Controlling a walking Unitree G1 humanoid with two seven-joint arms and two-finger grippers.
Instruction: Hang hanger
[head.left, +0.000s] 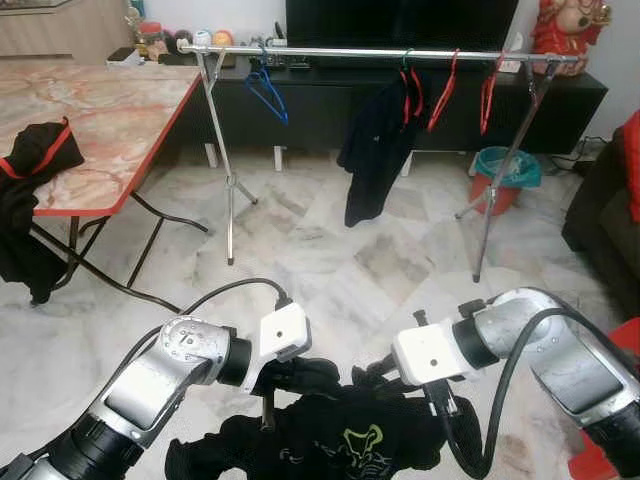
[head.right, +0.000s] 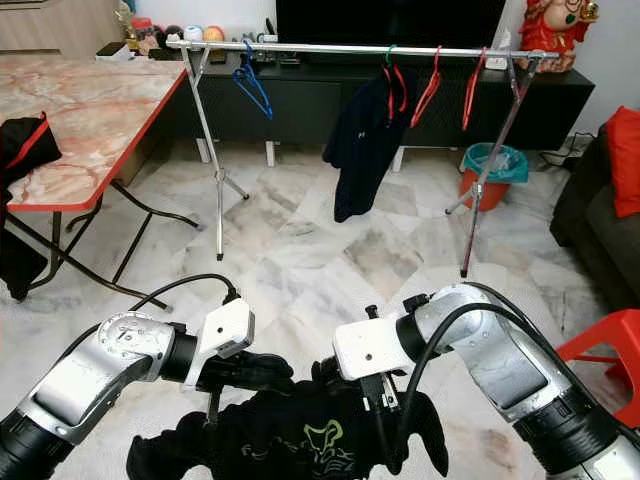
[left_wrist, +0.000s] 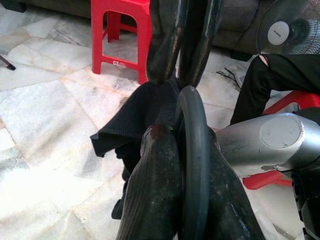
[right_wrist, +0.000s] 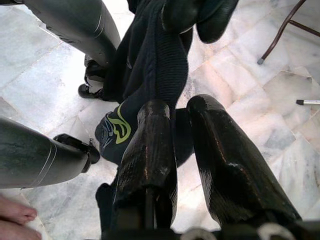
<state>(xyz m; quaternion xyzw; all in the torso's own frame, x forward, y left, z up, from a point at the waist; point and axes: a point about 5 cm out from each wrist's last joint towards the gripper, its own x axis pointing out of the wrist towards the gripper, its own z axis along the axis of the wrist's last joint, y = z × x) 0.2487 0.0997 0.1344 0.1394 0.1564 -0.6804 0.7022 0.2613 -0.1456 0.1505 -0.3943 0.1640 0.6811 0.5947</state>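
Marble floor (head.left: 330, 250) with a clothes rack (head.left: 380, 50) up top, and at the bottom the left gripper (head.left: 315, 375) is clamped on a black shirt (head.left: 330, 440) and the right gripper is open at it

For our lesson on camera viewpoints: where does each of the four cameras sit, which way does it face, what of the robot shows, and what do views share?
Left eye: head, facing forward and down at the clothes rail; both arms show.
Right eye: same scene, set slightly aside.
Left wrist: looks along the left hand, shut on the black shirt, toward a red stool.
Right wrist: along the right hand, open at the shirt over the floor.
All share the shirt.
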